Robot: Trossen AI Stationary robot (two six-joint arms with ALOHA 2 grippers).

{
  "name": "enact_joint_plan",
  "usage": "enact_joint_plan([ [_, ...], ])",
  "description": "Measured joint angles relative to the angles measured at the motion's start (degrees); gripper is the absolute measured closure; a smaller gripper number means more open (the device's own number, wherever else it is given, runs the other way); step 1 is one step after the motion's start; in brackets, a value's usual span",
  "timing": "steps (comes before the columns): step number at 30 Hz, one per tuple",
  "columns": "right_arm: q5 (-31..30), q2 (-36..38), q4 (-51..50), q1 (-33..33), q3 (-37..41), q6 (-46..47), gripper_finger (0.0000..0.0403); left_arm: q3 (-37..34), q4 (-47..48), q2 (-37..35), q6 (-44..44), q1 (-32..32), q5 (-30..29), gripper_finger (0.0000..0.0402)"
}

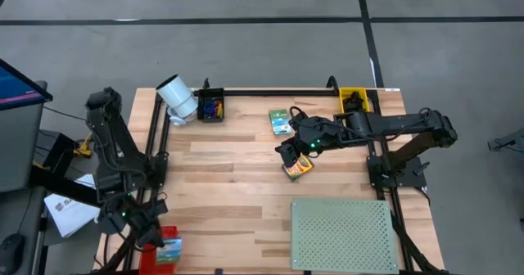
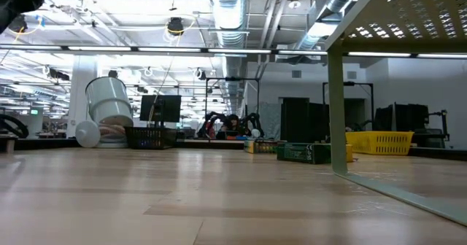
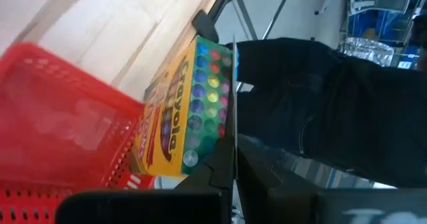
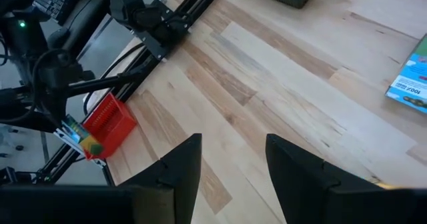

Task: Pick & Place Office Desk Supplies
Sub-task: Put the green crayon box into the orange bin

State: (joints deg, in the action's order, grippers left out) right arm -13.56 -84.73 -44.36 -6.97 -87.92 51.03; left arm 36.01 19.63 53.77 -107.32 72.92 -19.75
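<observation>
My right tool (image 1: 292, 155) hangs over the middle of the table (image 1: 229, 177), fingers spread with clear table showing between them in the right wrist view; it grasps nothing. One fingertip (image 4: 183, 159) and its mate stand apart above bare wood.

A yellow-orange crayon box (image 1: 298, 168) lies on the table just beside and below my right tool, on the near side. I cannot tell from overhead whether the fingers touch it.

A green box (image 1: 280, 121) lies flat on the table near the far edge, close to my right arm's forearm. The right wrist view catches its corner (image 4: 412, 84).

My left tool (image 1: 151, 234) sits at the near left corner of the table, clenched shut, with the thin edge of a second crayon box between its fingers. It is next to a red basket (image 1: 167, 236). The left wrist view shows this crayon box (image 3: 190, 111) hanging from my left fingers, held in the air by the red basket.

A black basket (image 1: 210, 108) with small coloured items in it stands at the far edge, just beside a white cylinder (image 1: 177, 98) lying tilted at the far left corner. A yellow bin (image 1: 353, 101) sits at the far right edge.

A pale green perforated board (image 1: 341, 234) covers the near right part of the table; the low view shows it raised on a leg (image 2: 336, 106).
</observation>
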Motion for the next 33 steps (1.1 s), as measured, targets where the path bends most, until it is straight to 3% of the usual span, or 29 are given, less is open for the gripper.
enact_joint_plan([
  [22, 0.06, 0.00, -0.20, 0.77, 0.00, -0.48, 0.0239, -0.01, -0.08, 0.45, -5.29, 5.55, 0.12, 0.0401],
  [33, 0.17, 0.04, 0.01, 0.77, 1.11, -0.02, 0.0239, -0.02, -3.23, 6.67, -5.29, 5.55, 0.24, 0.0401],
])
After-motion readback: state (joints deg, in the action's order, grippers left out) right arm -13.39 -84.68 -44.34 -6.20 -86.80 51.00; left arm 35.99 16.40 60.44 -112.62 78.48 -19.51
